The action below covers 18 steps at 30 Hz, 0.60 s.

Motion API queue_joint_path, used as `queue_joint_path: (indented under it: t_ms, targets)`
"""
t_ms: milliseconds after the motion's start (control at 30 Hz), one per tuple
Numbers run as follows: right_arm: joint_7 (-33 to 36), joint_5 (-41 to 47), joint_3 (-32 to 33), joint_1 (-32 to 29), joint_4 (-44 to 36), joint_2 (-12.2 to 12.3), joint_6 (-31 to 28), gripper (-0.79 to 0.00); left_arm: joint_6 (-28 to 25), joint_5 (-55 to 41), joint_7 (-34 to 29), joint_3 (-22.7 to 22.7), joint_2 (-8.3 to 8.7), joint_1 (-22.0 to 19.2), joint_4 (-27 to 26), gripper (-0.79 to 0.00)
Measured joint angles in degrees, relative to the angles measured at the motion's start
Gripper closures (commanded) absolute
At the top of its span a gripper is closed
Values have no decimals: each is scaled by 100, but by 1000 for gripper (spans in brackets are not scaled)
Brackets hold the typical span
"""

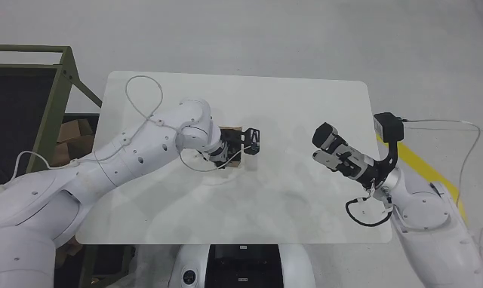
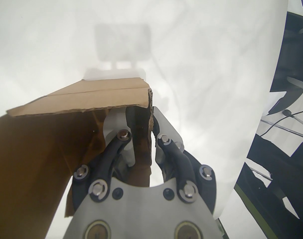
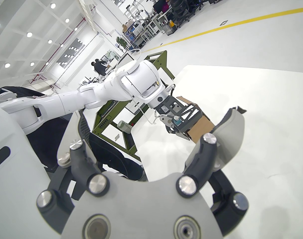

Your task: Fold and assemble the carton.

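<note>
Left jaws part open around carton (image 2: 79,99) wall over white table (image 1: 302,114), grey floor (image 1: 264,24) around; right jaws spread.

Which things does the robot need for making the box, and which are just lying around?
For the job: carton; left tool, slightly open around its wall; right tool, open over the table.

Just lying about: green rack beside the table; cardboard boxes by it; yellow floor line.

Carton (image 2: 91,98) (mid-table) the obstacle, wide passage over table (image 1: 302,212) beside right gripper (image 1: 323,146)
</note>
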Motion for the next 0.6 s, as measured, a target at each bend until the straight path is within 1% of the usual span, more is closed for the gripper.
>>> queue_joint_path:
  t_ms: [33,100,133,167,233,300,433,600]
  targets:
    - [34,21,-6,10,12,2,17,-785,-7,-48,7,-31,8,0,-16,-339]
    - [125,77,-15,38,36,8,66,-785,0,-126,0,-87,33,-10,-60,-394]
    - [175,103,-18,51,46,11,93,-785,7,-169,-8,-119,47,-14,-83,-523]
    - [230,132,-23,65,56,14,127,-785,19,-212,-19,-152,63,-17,-107,-603]
    - [371,215,-41,108,90,22,221,-785,43,-306,-44,-234,111,-24,-194,-668]
    - [531,302,-78,163,127,29,325,-785,32,-427,-33,-340,176,-30,-299,-680]
    - [810,396,-166,286,189,39,541,-785,1,-650,-2,-621,340,-14,-534,-770]
    - [1177,475,-305,478,256,49,803,-785,-47,-945,47,-1086,618,87,-885,-785]
